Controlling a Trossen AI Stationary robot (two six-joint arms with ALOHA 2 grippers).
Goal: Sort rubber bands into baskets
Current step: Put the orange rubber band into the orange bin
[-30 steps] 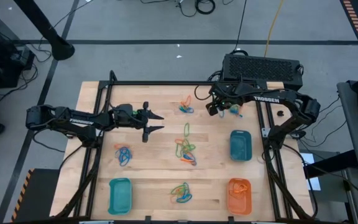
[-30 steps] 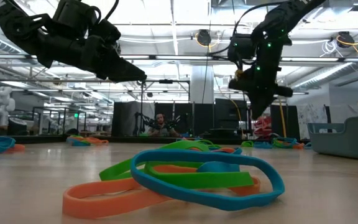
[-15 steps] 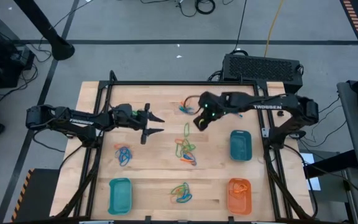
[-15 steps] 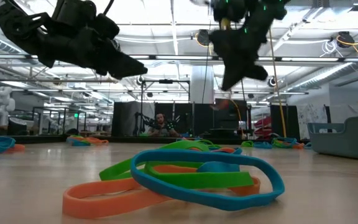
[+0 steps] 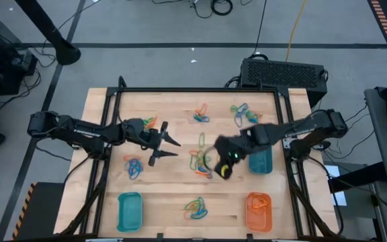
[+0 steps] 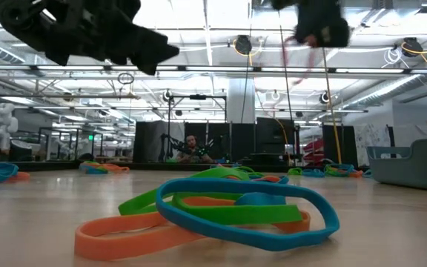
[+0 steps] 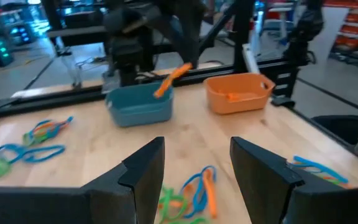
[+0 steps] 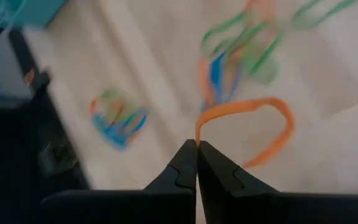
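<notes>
Orange band point(image 8: 253, 127): pinched in the clenched right gripper point(image 5: 224, 166), frame centre, loop trailing beyond the fingertips.
Orange basket point(image 5: 259, 210): lower right, probably the target; right arm nearer.
Left gripper point(image 5: 168, 146): released, empty, left of centre.

Three baskets sit on the table: two teal, one point(image 5: 130, 210) at seven o'clock and one point(image 5: 260, 161) at three o'clock, and one orange point(image 5: 259, 210) at five o'clock. Rubber bands lie in six loose clusters point(image 5: 201, 161); single bands within them cannot be counted. Two arms work.
</notes>
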